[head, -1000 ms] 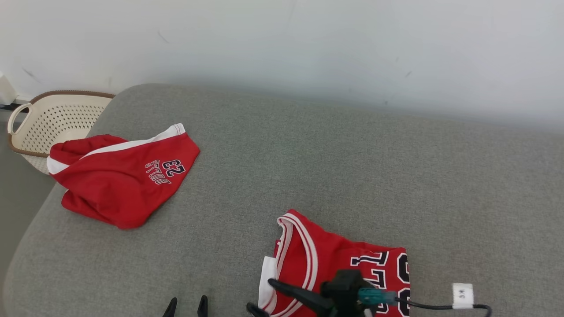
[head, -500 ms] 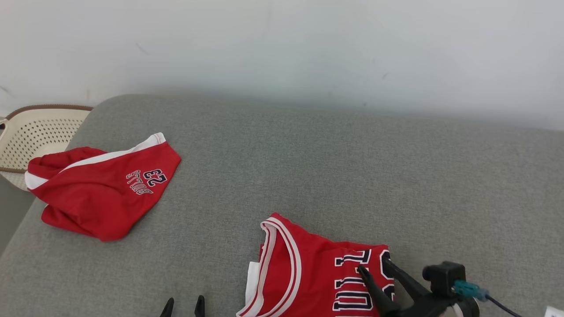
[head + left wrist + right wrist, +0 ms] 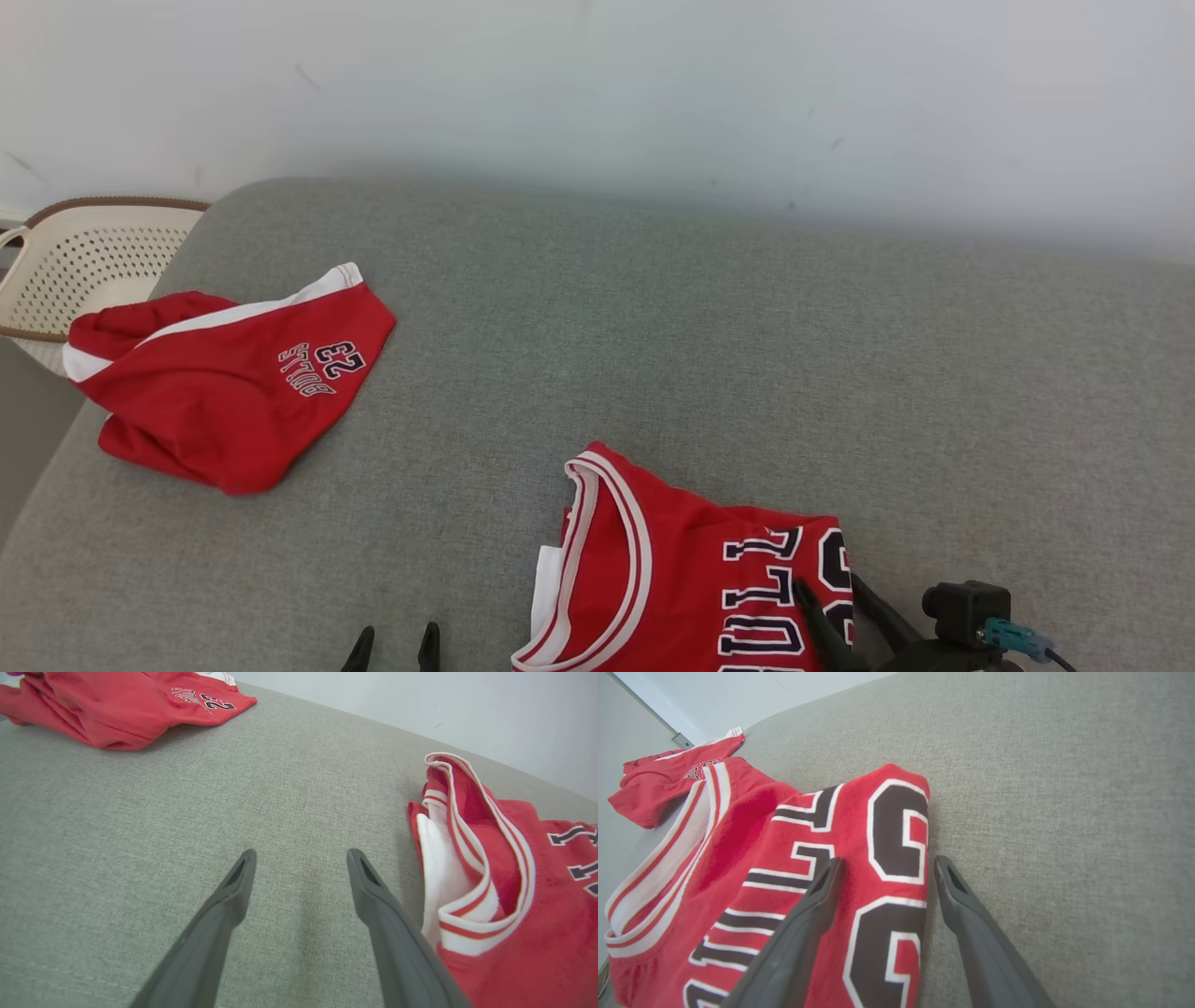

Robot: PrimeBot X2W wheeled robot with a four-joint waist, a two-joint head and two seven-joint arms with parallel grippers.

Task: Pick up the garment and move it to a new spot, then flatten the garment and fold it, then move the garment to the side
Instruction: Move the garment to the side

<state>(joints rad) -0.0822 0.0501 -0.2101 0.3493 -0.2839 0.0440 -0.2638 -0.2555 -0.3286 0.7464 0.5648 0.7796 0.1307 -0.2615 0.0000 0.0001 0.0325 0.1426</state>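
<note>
A folded red jersey garment (image 3: 672, 579) with white-trimmed collar and dark lettering lies at the near edge of the grey cushion (image 3: 709, 355). My right gripper (image 3: 831, 595) stands open at its right edge. In the right wrist view the right gripper (image 3: 887, 863) straddles that edge: one finger over the jersey (image 3: 784, 849), the other over bare cushion. My left gripper (image 3: 394, 644) is open to the left of the jersey, holding nothing. The left wrist view has the left gripper (image 3: 299, 856) over bare cushion, with the jersey's collar (image 3: 472, 858) to its right.
Crumpled red shorts (image 3: 224, 383) with a white stripe lie at the cushion's far left, seen too as the shorts (image 3: 121, 704) and the shorts (image 3: 668, 779). A cream perforated basket (image 3: 84, 261) stands beyond the left edge. A pale wall (image 3: 597, 84) runs behind.
My right gripper has swung from the jersey's collar side to its right edge, staying open. The head camera has shifted a little. The left gripper has kept its place.
</note>
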